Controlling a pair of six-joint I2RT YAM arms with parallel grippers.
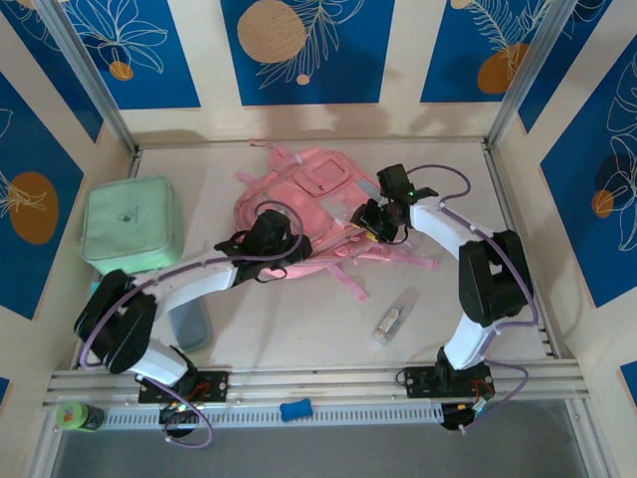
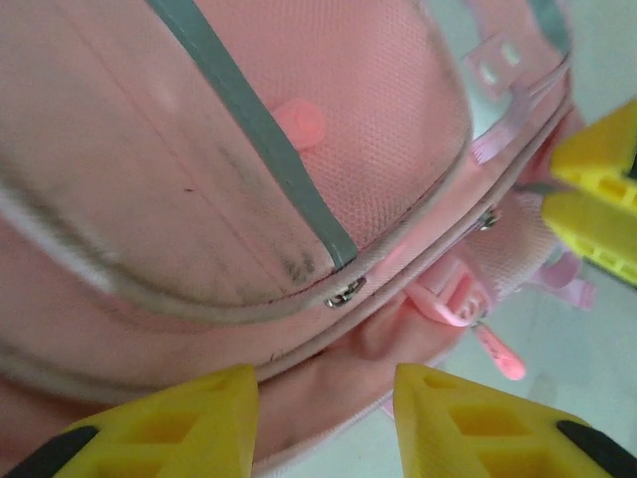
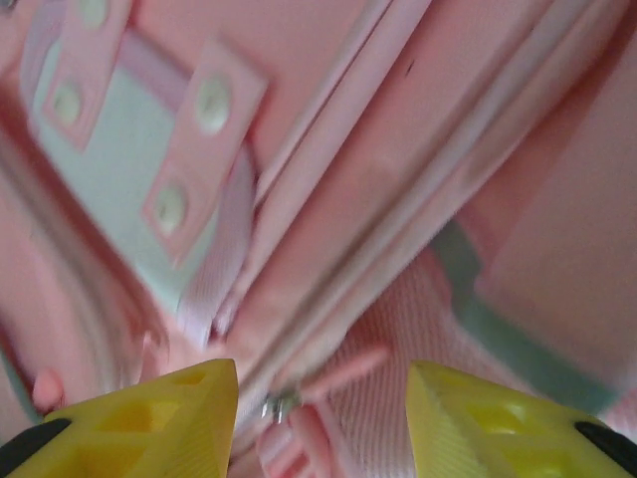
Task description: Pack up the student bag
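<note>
The student bag [image 1: 311, 184] lies flat in the middle of the table, pink with grey-white panels and loose straps. My left gripper [image 1: 284, 244] is at its near left edge. In the left wrist view the jaws [image 2: 323, 383] stand apart over a fold of the bag [image 2: 149, 149] just below a metal zip slider [image 2: 345, 292]. My right gripper [image 1: 366, 229] is at the bag's right side. In the right wrist view the jaws [image 3: 320, 383] are open over the bag [image 3: 348, 119], with a zip slider [image 3: 274, 406] and a pink pull tab [image 3: 343, 368] between them.
A mint-green square soft case [image 1: 129, 224] sits at the left. A clear slim packet [image 1: 395, 317] lies on the table at the near right, and a grey-blue item [image 1: 189, 324] lies under the left arm. A blue piece [image 1: 296, 409] and a green bottle [image 1: 80, 416] rest by the front rail.
</note>
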